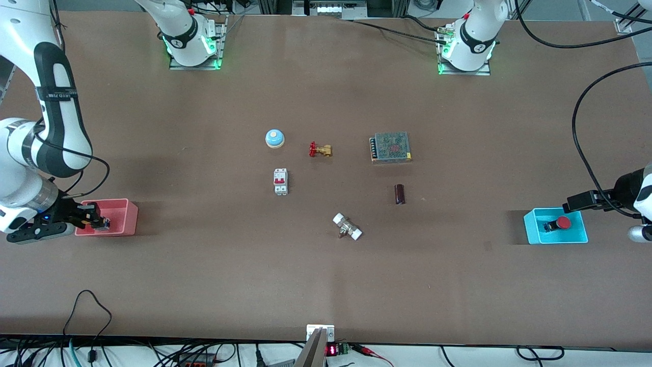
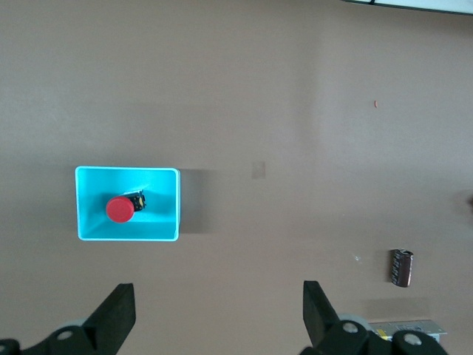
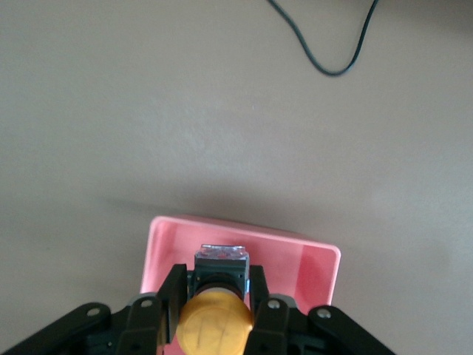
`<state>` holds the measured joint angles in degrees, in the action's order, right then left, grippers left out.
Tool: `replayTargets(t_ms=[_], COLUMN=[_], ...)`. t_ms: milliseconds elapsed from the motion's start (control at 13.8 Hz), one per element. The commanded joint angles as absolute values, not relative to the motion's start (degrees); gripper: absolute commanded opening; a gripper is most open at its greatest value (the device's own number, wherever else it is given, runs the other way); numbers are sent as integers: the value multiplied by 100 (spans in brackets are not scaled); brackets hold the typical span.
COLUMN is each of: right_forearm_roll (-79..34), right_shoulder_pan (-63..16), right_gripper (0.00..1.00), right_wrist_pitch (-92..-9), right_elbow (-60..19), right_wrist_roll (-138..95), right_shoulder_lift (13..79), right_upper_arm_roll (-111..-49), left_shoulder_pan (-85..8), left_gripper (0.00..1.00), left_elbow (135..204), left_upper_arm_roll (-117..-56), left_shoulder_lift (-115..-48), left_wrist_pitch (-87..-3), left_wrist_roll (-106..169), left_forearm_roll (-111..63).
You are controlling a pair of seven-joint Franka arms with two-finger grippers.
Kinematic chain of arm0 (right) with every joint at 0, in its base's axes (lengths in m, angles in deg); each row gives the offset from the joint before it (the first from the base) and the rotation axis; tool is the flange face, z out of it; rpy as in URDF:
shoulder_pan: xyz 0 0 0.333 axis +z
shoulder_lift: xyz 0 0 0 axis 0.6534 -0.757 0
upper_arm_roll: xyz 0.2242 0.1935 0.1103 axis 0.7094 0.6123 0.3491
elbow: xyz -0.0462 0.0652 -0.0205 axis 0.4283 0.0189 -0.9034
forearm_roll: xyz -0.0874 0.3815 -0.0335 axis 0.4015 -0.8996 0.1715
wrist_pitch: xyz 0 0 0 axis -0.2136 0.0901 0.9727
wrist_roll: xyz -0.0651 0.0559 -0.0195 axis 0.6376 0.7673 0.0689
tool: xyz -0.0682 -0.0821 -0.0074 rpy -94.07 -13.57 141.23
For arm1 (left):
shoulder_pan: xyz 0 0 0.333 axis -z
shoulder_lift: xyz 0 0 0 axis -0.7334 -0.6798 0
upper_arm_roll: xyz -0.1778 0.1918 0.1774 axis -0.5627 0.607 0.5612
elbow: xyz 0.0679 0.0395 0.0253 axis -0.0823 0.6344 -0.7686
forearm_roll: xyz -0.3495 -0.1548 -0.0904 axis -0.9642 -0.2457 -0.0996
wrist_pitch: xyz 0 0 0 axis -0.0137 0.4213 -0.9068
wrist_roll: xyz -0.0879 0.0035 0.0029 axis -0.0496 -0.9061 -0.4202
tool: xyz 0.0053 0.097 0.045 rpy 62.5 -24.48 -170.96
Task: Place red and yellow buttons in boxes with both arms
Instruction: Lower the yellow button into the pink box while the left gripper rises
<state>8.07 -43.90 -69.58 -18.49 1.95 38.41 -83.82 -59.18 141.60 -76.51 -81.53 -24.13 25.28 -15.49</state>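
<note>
One yellow button (image 3: 213, 319) between right hand (image 3: 214, 303) fingers

Brown table (image 1: 204, 285) with cables (image 1: 91, 316) along its near edge.

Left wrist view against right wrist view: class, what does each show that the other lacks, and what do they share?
Only the left wrist view shows the red button lying in the cyan box, a dark cylinder, and the open, empty left pincer. Only the right wrist view shows the right pincer shut on the yellow button over the pink box. Both show the brown table.
</note>
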Motion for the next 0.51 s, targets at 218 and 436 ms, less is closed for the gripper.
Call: replayTargets(t_ms=[218,436], right_forearm_roll=[657,657], right_shoulder_pan=[-4555,-4555], right_gripper=[15,15], right_wrist_pitch=[-6920,-6937], right_elbow=[-1884,-1928], right_wrist_roll=[424,459], right_shoulder_lift=[3731,3643], right_upper_arm_roll=[-8348,-8348], left_shoulder_pan=[-5930,-5737], left_gripper=[100,100], left_elbow=[14287,14287], left_upper_arm_roll=[-7728,-7684], left_shoulder_lift=[-8020,-7968], left_wrist_pitch=[-2304,-2224], left_wrist_roll=[2770,2814], left_forearm_roll=[-1521,-1477])
